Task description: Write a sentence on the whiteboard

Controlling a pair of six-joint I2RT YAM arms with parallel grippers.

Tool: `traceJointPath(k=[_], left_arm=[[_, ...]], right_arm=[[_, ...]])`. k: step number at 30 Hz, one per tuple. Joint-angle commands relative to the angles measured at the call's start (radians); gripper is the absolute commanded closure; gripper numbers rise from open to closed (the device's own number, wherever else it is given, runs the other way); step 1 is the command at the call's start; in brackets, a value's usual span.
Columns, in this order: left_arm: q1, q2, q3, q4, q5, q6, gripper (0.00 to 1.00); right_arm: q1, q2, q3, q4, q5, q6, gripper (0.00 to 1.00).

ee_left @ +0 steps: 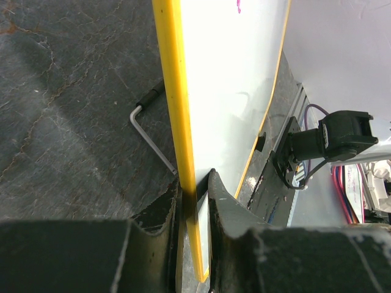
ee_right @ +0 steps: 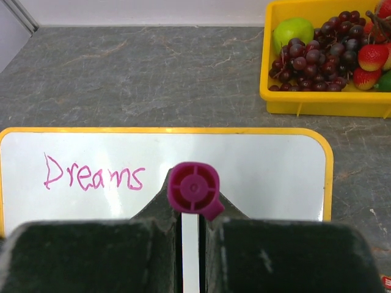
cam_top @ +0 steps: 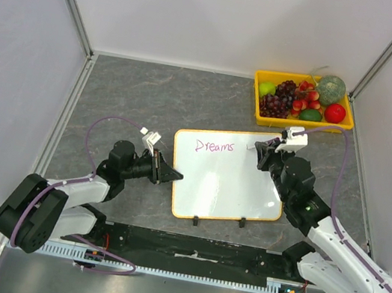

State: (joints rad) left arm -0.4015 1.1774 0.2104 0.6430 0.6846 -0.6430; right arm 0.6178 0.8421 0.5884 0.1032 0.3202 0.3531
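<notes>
The grey table (cam_top: 137,91) fills most of the overhead view, and the whiteboard (cam_top: 229,175) sits on it near the middle, between my two arms, with its orange frame all round. At the far right corner of the table, just behind the board, is the yellow tray (cam_top: 299,123), holding grapes, strawberries and other fruit (cam_top: 296,97). My left gripper (cam_top: 175,175) is clamped on the whiteboard's left edge. In the left wrist view the frame runs straight down between my two fingers (ee_left: 159,210), and both press against it. A bent wire leg (ee_left: 149,137) shows under the board on the table side. My right gripper (cam_top: 259,152) hangs over the board's upper right part, its fingers closed tight around a marker (ee_right: 194,189). I see the marker's round magenta end facing my wrist camera. To the left of it the word (ee_right: 95,174) "Dreams" is written in pink on the white surface, near the top edge. Two small black feet (cam_top: 196,220) stand along the board's near edge.
</notes>
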Motion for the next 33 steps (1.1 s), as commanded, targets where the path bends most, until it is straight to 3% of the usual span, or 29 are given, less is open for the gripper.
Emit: traceJointPath(k=[1, 33], left_arm=[[-0.002, 0.016, 0.003, -0.059, -0.069, 0.094, 0.98], [-0.002, 0.014, 0.001, -0.057, -0.068, 0.094, 0.98]], right_arm=[[0.000, -0.024, -0.032, -0.039, -0.009, 0.015, 1.00], [0.002, 0.029, 0.042, 0.020, 0.066, 0.015, 1.00]])
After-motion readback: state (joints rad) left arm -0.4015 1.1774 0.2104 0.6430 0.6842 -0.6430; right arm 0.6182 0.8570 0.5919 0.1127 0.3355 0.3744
